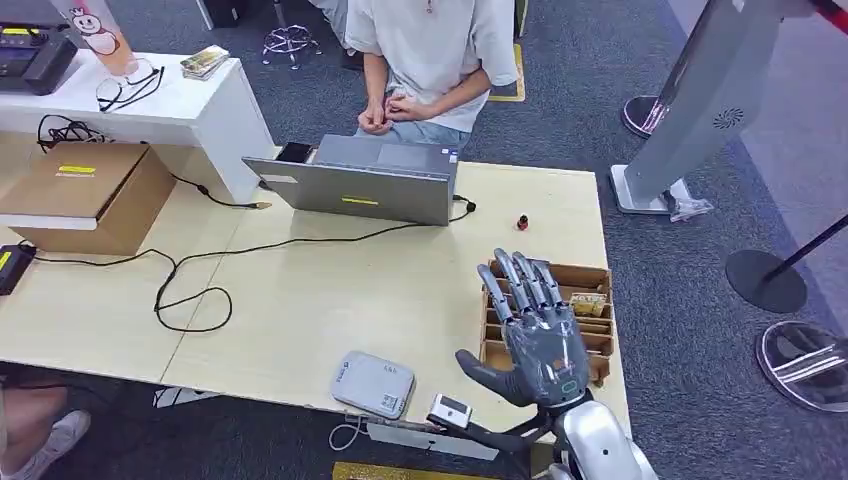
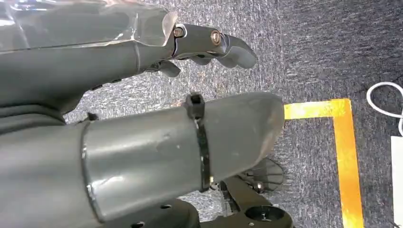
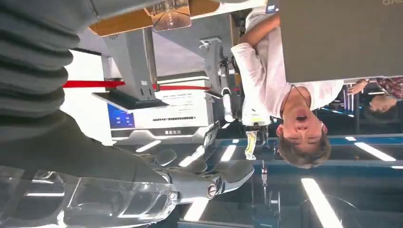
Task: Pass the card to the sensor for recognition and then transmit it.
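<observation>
The right hand (image 1: 537,335) is raised over the near right part of the light wooden table (image 1: 330,290), palm down, fingers stretched and spread, thumb out to the left, holding nothing. It hovers over a brown wooden compartment tray (image 1: 592,285) that sits at the table's right edge; a yellowish card (image 1: 588,302) lies in one of the tray's slots, just right of the fingertips and apart from them. In the right wrist view the same hand (image 3: 190,183) shows extended fingers with nothing between them. On the near edge of the table, left of the hand, rests a flat grey sensor box (image 1: 373,384), and beside it is the robot's own wrist camera, held on a bracket from the right arm. A grey laptop (image 1: 362,180) stands open at the far side, its back toward the robot, and a person in a white shirt (image 1: 430,60) sits behind it with hands clasped. A black cable (image 1: 190,275) loops across the left of the table, near a cardboard box (image 1: 85,195). A tiny red object (image 1: 522,222) stands between the laptop and the tray. The left hand (image 2: 142,109) hangs above grey carpet (image 2: 313,52) marked with yellow tape (image 2: 344,152); its fingers are slightly curled but apart, with nothing in them.
</observation>
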`<state>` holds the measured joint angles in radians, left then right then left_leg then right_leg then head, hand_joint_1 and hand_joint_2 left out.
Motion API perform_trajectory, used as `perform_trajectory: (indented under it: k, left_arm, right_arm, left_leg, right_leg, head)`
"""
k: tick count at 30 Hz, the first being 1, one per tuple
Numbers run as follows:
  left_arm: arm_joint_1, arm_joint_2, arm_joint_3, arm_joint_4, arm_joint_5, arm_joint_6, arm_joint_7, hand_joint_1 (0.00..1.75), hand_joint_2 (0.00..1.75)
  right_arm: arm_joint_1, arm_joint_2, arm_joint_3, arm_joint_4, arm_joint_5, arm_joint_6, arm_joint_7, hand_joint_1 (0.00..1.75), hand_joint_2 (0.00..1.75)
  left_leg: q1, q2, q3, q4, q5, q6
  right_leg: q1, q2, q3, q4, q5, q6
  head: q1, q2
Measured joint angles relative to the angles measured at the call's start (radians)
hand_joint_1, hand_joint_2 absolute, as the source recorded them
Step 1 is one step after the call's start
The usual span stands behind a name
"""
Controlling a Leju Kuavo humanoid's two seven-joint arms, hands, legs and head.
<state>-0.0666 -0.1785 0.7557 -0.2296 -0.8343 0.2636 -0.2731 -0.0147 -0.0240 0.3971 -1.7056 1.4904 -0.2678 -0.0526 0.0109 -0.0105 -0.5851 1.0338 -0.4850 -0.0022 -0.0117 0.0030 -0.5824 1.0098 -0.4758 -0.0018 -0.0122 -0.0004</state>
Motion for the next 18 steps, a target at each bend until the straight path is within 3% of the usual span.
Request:
perform_trajectory:
  k: [18]
  left_arm:
    - [0.0, 0.0, 0.012, 0.0, -0.008, 0.002, 0.0, 0.0, 0.0]
  right_arm:
    - [-0.004, 0.001, -0.007, 0.002, -0.003, 0.045, 0.0, 0.0, 1.75]
  left_leg:
    - [0.0, 0.0, 0.0, 0.0, 0.0, 0.0]
  right_leg:
    - [0.0, 0.0, 0.0, 0.0, 0.0, 0.0]
  head:
    - [0.0, 0.0]
